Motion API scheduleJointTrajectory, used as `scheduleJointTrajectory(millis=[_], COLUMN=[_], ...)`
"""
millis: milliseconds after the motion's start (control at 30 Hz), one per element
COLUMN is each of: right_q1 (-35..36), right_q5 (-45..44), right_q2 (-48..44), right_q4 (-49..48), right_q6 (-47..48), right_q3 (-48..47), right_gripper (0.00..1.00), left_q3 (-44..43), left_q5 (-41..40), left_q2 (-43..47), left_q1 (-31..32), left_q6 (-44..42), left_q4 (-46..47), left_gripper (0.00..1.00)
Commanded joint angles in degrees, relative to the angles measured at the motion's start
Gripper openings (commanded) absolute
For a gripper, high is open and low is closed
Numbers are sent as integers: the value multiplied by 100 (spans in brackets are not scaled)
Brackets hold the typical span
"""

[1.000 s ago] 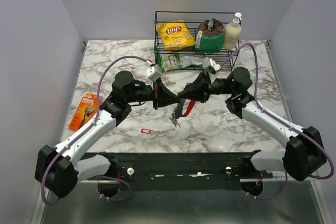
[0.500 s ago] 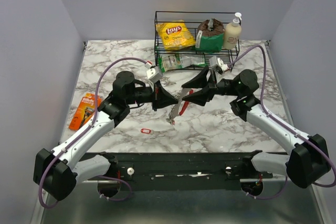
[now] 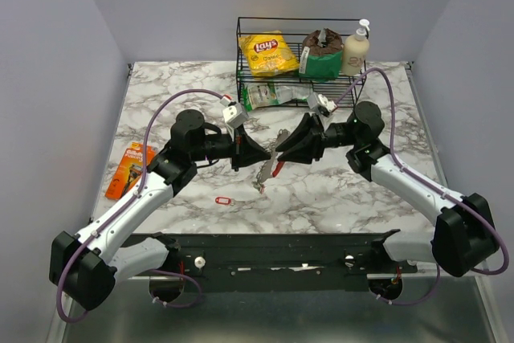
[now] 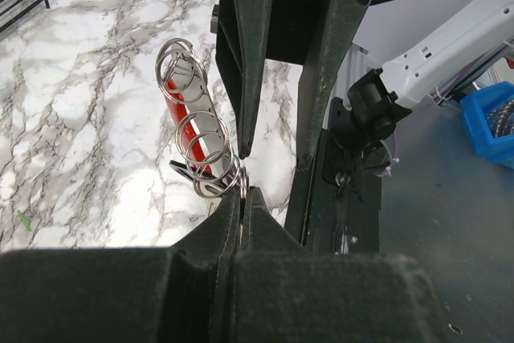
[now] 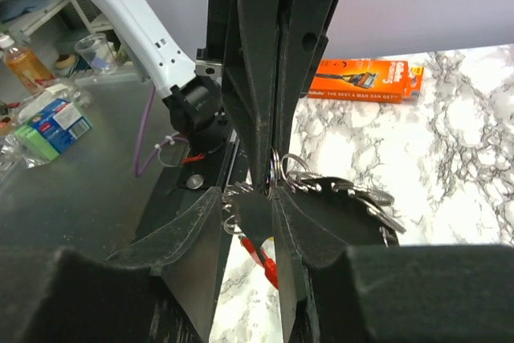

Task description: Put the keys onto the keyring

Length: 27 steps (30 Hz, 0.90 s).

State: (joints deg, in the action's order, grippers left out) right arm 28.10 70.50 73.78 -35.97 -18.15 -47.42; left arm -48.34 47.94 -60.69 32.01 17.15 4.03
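The left gripper (image 3: 265,153) is pinched tight on the keyring (image 4: 227,186). It holds the keyring up in the air over the middle of the marble table (image 3: 361,190). A red loop (image 4: 178,94) and more rings hang with it. The right gripper (image 3: 283,150) is a little bit open, with both fingers just to the right of the left gripper's tip. A small red tag (image 3: 222,200) lies near the table's front edge.

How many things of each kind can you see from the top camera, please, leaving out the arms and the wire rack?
Bags: 3 (yellow chips bag, brown-and-green bag, green-and-white pouch)
Pump bottle: 1
Orange razor pack: 1
Loose red tag: 1
Keyring bunch: 1
Total: 7
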Motion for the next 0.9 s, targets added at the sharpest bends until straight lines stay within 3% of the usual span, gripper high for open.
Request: scheduleJointTrajectory(millis=[0,200,867], right_q1=[-6,-15,3], right_q5=[61,-168,-318], right_q2=[-109,49,479], right_q4=[757,819,-394], right_q6=[558,567,-452], right_q3=[-101,-83,-101], right_gripper=[39,39,40], left_q3=[-255,-264,-317], left_q5=[-119,66,312], left_q2=[118,-5,-242], left_q1=[16,16,16], left_q6=[-71,-1,140], left_q4=[124,229,432], left_gripper=[0,0,0])
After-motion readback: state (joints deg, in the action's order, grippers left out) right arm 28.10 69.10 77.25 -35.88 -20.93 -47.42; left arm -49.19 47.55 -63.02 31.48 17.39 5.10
